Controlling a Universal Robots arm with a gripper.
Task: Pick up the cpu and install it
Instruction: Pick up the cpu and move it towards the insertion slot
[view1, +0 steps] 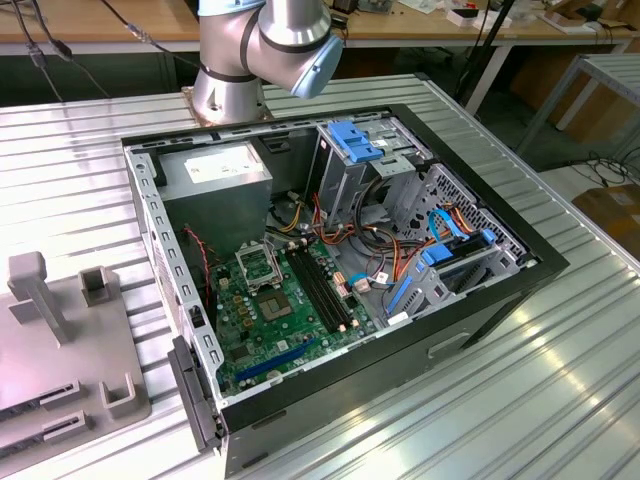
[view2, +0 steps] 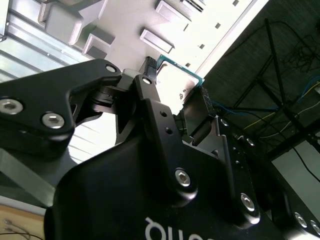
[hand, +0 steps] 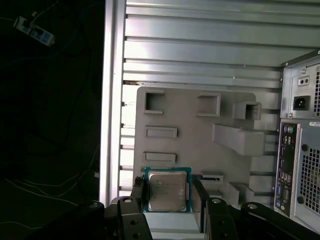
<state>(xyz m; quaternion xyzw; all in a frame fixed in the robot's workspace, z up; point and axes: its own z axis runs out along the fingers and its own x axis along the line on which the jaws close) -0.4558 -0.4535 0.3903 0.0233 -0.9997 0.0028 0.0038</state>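
Between the jaws, cpu (hand: 167, 191) clamped flat, over grey tray (hand: 190, 120)

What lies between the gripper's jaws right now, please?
The cpu, held by the gripper on two opposite edges, over the grey tray; both wrist views show it.

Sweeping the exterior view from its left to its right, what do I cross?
Grey holder tray → silver socket frame → black memory slots → drive cage with blue latches.
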